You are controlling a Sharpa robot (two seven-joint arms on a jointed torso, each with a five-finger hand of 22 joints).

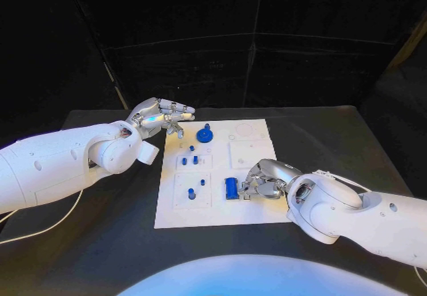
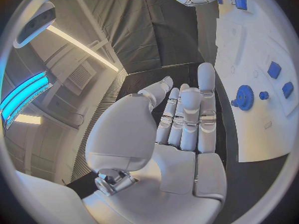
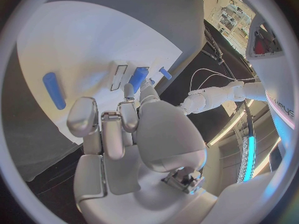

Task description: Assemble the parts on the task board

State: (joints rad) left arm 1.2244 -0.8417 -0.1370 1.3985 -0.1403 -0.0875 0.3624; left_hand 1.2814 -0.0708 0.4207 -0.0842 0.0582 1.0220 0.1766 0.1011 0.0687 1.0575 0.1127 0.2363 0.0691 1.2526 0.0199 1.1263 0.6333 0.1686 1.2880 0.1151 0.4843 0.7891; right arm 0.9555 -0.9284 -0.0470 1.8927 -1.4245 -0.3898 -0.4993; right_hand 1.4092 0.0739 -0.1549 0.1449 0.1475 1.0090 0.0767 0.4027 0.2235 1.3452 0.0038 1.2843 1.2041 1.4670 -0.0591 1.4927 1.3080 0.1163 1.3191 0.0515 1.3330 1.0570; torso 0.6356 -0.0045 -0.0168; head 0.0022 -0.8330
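On the task board [image 1: 258,209], a blue cylinder part [image 1: 231,187] lies at nine o'clock, just beside the right hand [image 1: 260,180], whose curled fingers grasp nothing. The left hand [image 1: 162,116] hovers, fingers released.

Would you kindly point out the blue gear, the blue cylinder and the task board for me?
blue gear [image 1: 205,134], head view, on its toothed disc.
blue cylinder [image 1: 231,187], head view, mid-length of its side.
task board [image 1: 253,139], head view, bare white surface at its far right.
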